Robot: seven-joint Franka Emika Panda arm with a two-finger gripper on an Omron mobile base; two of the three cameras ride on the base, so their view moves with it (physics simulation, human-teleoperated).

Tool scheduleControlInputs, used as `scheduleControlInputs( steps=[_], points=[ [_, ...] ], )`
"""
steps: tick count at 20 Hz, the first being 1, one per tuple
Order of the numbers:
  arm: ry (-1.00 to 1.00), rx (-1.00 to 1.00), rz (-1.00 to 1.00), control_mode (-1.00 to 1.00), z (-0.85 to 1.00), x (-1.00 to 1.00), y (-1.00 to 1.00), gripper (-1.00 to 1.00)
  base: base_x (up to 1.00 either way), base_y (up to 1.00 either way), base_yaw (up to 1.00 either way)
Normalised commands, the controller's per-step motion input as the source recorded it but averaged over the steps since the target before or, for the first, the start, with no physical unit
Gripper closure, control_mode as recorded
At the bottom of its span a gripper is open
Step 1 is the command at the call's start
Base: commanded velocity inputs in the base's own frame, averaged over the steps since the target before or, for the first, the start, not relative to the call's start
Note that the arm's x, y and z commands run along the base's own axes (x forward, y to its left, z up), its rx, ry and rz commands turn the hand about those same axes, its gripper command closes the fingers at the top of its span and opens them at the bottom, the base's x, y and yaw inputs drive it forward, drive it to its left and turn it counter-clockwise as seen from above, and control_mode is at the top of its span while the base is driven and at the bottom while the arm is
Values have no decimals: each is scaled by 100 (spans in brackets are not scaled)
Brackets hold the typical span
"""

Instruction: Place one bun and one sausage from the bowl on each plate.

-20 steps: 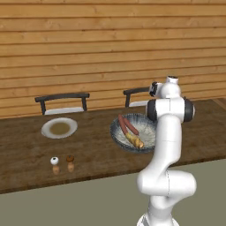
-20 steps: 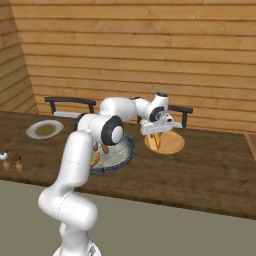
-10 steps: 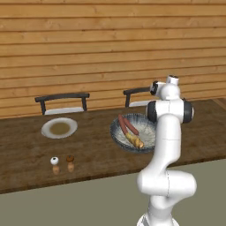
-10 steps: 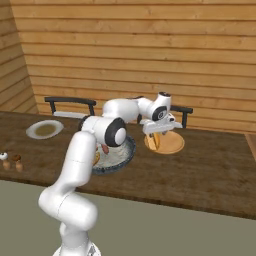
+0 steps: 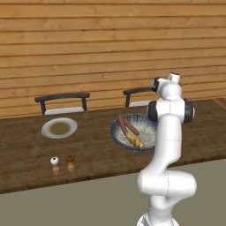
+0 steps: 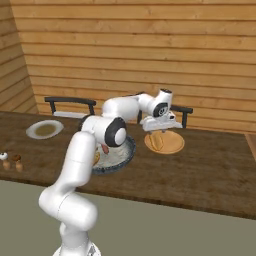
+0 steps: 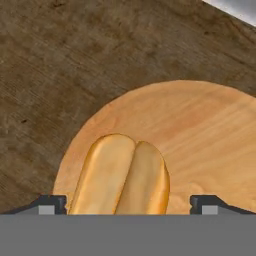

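Since a second ago we see the pincer (image 6: 159, 129) lifted a bit off the wooden plate (image 6: 172, 145); the bun, upright before, now lies flat. Pincer is released, tips spread wide either side of the bun (image 7: 120, 175), not touching it. Bun lies on the wooden plate on the desk (image 6: 210, 175), right of the bowl (image 5: 148, 132). Bowl holds two sausages (image 5: 127, 126) and another bun (image 5: 135, 141). White plate (image 5: 59, 128) sits well to the left, near the two small shakers (image 5: 62, 163).
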Motion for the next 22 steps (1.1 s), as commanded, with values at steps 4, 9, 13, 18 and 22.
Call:
scheduleControlInputs(
  steps=[4,9,13,18,22],
  points=[
    [-6,-10,-17,-100,88,-61,5,-100,0,0,0],
    [-1,-8,-16,-100,40,-95,80,-100,0,0,0],
    [-3,-1,-6,-100,48,-100,100,-100,0,0,0],
    [0,-1,-5,-100,26,-95,100,-100,0,0,0],
    [0,0,-1,-100,-3,-76,100,-100,0,0,0]
  ],
)
